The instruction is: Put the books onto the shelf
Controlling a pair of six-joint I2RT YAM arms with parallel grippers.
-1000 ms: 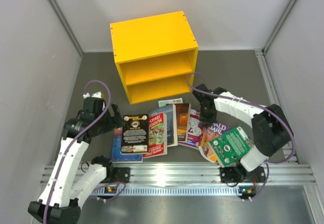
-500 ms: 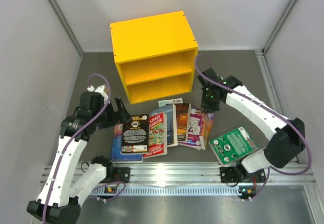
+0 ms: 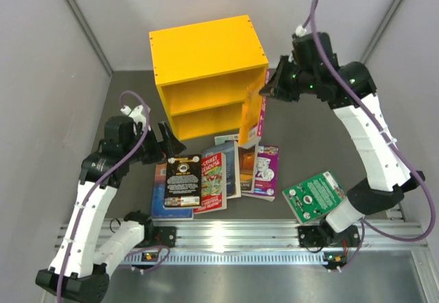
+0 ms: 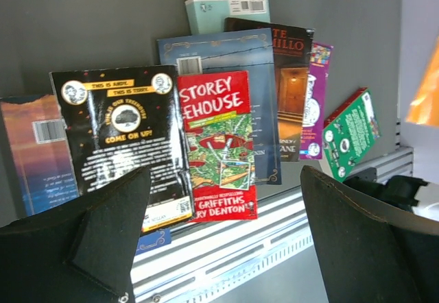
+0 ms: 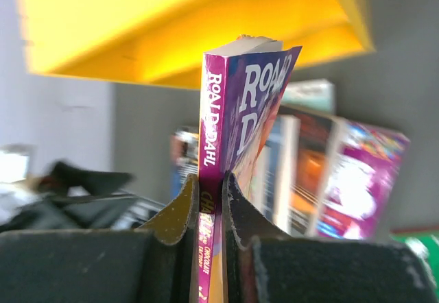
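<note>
Bench (image 3: 309,118): dark grey. It carries the shelf at the upper centre of the overhead view and the loose books below it.
Shelf (image 3: 206,49): yellow, its two open compartments face the arms, so a book can go in from the front. Both compartments look empty.
Books (image 3: 226,169): a fanned, overlapping row in the centre of the frame, lying flat below the shelf. A black book (image 3: 183,181) and a red book (image 3: 214,182) lie on top at the left. A green book (image 3: 314,195) lies apart at the lower right, by the rail (image 3: 240,233).
Purple book (image 3: 252,114): held upright in the air, just in front of the shelf's right edge. It is pinched near the spine, probably so it can slide in standing.
Right fingers (image 5: 180,214): closed tight on the purple book's spine edge.
Left fingers (image 4: 103,241): spread wide and holding nothing. They hover over the black and red books at the left of the row, likely lining up on one of them.
Hard to make out: the shelf is blurred in the right wrist view, so I cannot tell which compartment the purple book is aimed at. The lower books are partly covered by the ones on top. Most titles are cut off.
</note>
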